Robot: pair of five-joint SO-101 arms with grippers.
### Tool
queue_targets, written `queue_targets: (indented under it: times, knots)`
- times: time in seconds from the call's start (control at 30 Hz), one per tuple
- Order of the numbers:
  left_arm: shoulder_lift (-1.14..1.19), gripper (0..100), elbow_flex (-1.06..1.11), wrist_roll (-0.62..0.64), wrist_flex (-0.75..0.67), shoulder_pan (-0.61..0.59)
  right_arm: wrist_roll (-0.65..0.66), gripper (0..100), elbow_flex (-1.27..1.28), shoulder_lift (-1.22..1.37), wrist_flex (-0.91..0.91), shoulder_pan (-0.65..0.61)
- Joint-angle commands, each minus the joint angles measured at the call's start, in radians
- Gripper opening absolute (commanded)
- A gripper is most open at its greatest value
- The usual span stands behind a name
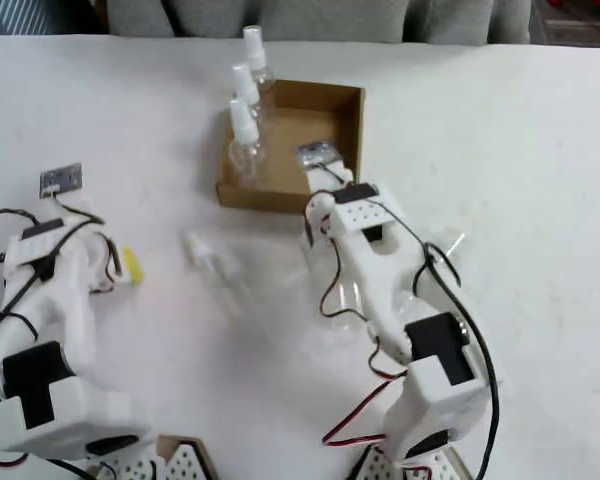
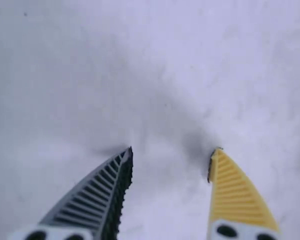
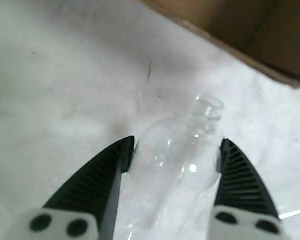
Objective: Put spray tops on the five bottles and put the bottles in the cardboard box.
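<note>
Your right claw (image 3: 177,142) is spread, one finger on each side of the uncapped bottle (image 3: 177,167), which lies on the desk (image 3: 65,75) with its open neck pointing at the cardboard box (image 3: 250,35). The left claw (image 2: 170,150), also spread, is well apart, at the high view's left.

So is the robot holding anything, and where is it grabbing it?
The left gripper holds nothing. The right gripper is around the capless bottle, at its body just below the neck; whether it grips cannot be told.
</note>
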Motion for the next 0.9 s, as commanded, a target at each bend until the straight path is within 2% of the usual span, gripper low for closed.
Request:
queue_targets:
  times: [0.0, 0.03, 0.2, 0.5, 0.73, 0.87]
  knots:
    - [-0.004, 24, -0.031, -0.008, 0.018, 0.005, 0.002, 4.1, -0.044, -0.019, 0.021, 0.025]
    - [-0.004, 24, -0.031, -0.008, 0.018, 0.005, 0.002, 1.1, -0.046, -0.024, 0.021, 0.035]
    - [-0.004, 24, -0.031, -0.008, 0.018, 0.005, 0.072, 1.6, 0.012, -0.128, 0.073, 0.084]
    - [-0.004, 24, -0.031, -0.008, 0.018, 0.004, 0.077, 2.8, 0.316, -0.432, 0.016, 0.031]
    - [-0.004, 24, -0.031, -0.008, 0.018, 0.002, 0.077, 24.8, 0.311, -0.375, 0.007, 0.025]
    - [-0.004, 24, -0.031, -0.008, 0.018, 0.002, 0.078, 33.0, 0.278, -0.340, 0.005, 0.035]
